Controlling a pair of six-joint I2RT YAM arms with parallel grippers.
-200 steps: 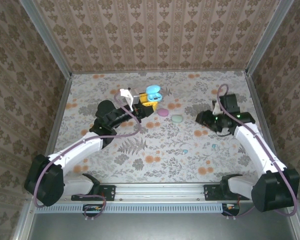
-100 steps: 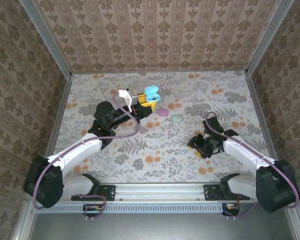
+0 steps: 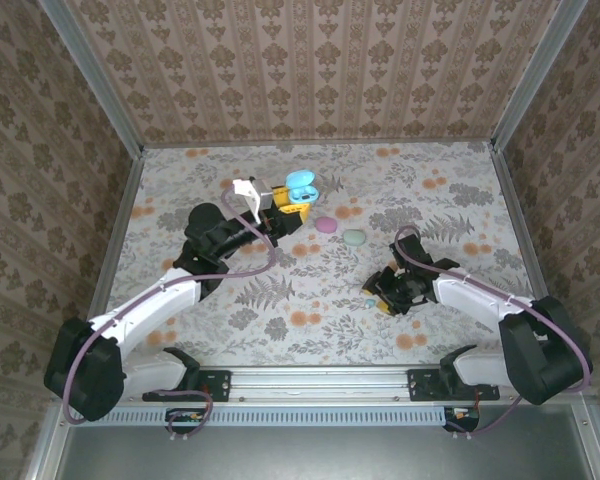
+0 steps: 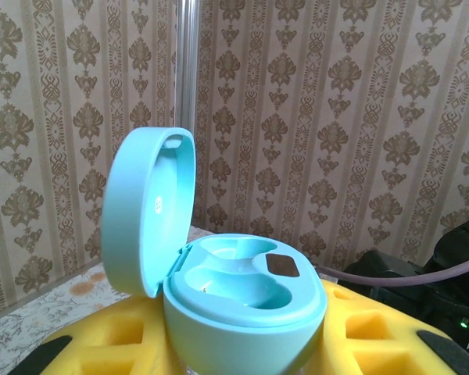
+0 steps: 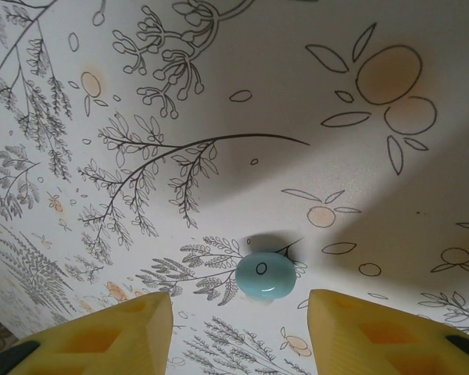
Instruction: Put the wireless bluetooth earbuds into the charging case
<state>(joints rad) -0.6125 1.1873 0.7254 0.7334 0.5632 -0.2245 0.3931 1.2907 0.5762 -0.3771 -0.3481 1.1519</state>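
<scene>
Blue earbud (image 5: 266,277) noted on desk (image 5: 219,78) just left of right tool (image 5: 233,306), centred between parted fingers (image 5: 117,336); left tool (image 3: 292,206) clamped on open case (image 4: 242,305).

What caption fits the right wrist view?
Open yellow fingers frame a tiny pale-blue rounded plastic earbud lying on the floral table.

No text, brand, number or sign can be read anywhere. The open pale-blue charging case (image 4: 242,301) has a tiny mark inside its lid, too small to make out. The blue earbud (image 5: 264,277) lying on the floral surface (image 5: 422,203) carries only a small ring-shaped mark, not a legible letter.
</scene>
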